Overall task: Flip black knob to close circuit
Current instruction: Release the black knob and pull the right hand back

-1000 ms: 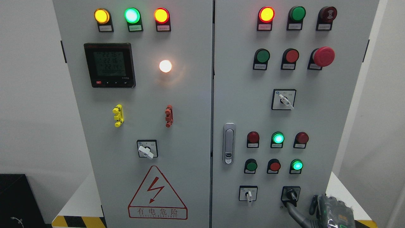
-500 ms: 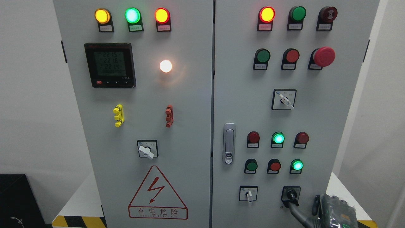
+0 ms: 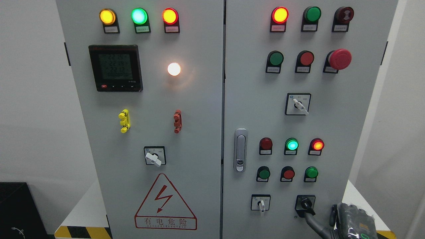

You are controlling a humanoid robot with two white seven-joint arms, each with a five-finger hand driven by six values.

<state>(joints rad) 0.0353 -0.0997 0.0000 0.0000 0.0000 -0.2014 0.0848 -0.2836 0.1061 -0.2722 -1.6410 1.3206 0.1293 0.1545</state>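
The black knob (image 3: 305,203) sits in its black square plate at the bottom right of the right cabinet door (image 3: 252,99), its pointer angled down and to the right. My right hand (image 3: 345,219) comes in at the lower right corner. One grey finger (image 3: 313,223) stretches up and left, and its tip touches the underside of the knob's pointer. The other fingers stand loose beside it and grasp nothing. Above the knob, a red lamp (image 3: 317,145) glows and the green lamp (image 3: 311,172) under it is dark. My left arm does not show.
A white selector switch (image 3: 261,203) sits left of the black knob. The door handle (image 3: 240,150) is near the doors' seam. A red mushroom button (image 3: 339,59) juts out at the upper right. The left door carries a meter (image 3: 115,68) and a hazard sign (image 3: 165,203).
The red lamp above the knob has lit and the green lamp below it has gone dark. The knob's pointer has swung slightly to the right, and my right hand has drifted right and down.
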